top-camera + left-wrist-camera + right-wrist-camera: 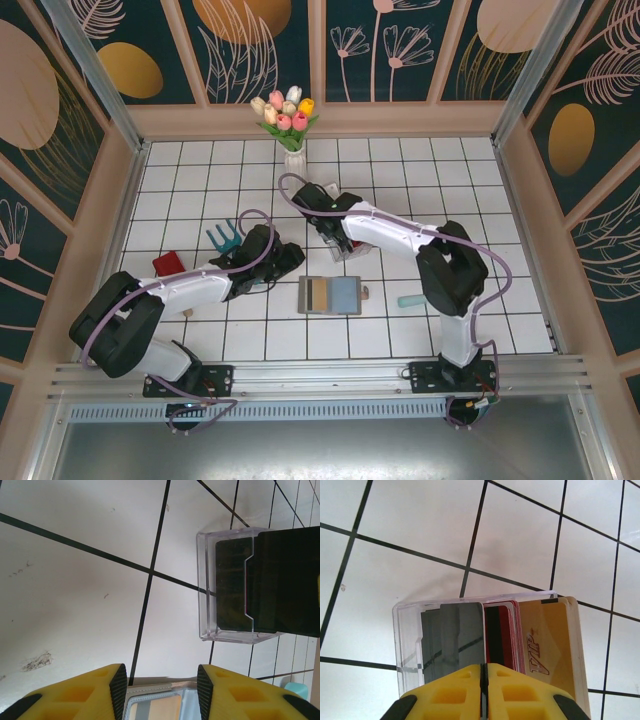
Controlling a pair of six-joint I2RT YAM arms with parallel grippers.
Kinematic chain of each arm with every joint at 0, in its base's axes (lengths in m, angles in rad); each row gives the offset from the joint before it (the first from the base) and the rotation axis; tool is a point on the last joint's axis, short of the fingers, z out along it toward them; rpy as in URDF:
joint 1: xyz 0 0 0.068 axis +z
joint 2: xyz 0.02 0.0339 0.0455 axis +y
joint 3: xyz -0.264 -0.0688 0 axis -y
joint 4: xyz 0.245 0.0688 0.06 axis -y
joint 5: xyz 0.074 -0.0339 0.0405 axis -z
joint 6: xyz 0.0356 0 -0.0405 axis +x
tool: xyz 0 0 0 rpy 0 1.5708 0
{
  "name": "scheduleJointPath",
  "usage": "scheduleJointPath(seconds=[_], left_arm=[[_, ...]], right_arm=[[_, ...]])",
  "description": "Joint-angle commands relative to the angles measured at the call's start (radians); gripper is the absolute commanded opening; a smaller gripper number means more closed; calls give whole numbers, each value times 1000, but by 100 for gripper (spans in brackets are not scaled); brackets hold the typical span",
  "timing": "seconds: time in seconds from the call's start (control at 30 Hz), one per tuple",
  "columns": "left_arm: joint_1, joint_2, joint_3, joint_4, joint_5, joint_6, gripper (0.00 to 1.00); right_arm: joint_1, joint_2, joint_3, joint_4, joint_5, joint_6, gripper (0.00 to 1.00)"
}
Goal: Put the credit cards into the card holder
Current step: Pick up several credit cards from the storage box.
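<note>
Toward the middle of the table's near edge, the card holder lies open and flat. Just beyond it, my right jaws are pressed together at the top of the credit cards standing in a clear rack; I cannot tell whether one is pinched. My left jaws stand apart beside the holder, holding nothing.

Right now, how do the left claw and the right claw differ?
The left claw is open, its fingers well apart; the right claw is shut, fingers pressed together. The left claw is by the open wallet; the right claw faces the clear rack that holds the cards. Both have yellow fingers, and neither visibly holds anything.
</note>
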Motion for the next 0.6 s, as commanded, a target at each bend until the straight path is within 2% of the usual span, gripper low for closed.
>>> scheduleJointPath(seconds=[0.0,0.2,0.47,0.57], left_arm=[[5,-2,8,12,3,-7,44],[5,-9,7,11,0,-5,44],[25,-26,23,41,62,22,45],[45,-50,16,103,124,9,55]], right_arm=[[-9,-40,-22,-26,-21,-21,9],[-23,-83,-37,12,-116,-1,1],[-104,-268,-143,139,-389,60,0],[-152,-361,-205,208,-534,93,0]])
